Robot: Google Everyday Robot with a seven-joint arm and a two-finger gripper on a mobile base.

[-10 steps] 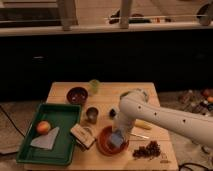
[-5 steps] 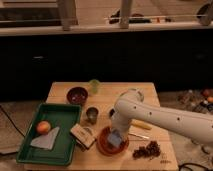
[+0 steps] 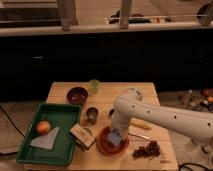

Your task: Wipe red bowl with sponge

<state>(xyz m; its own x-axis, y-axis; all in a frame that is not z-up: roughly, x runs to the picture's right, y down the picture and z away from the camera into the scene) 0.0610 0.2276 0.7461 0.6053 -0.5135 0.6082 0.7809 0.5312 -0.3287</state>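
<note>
The red bowl [image 3: 106, 145] is a wide, shallow orange-red bowl near the front edge of the wooden table [image 3: 62, 91]. The blue-grey sponge [image 3: 116, 137] sits inside it, near its middle. My gripper [image 3: 116, 131] reaches down from the white arm [image 3: 160, 117] over the bowl and is right at the sponge. The arm hides the bowl's far right rim.
A green tray [image 3: 65, 135] at the left holds an apple [image 3: 43, 127] and a grey cloth [image 3: 46, 140]. A tan block [image 3: 82, 136] lies beside the bowl. A metal cup [image 3: 91, 114], maroon bowl [image 3: 77, 94], green cup [image 3: 94, 86], a banana [image 3: 140, 124] and dark grapes [image 3: 148, 149] surround it.
The arm and gripper have shifted slightly left over the bowl, with the sponge moving along inside it.
</note>
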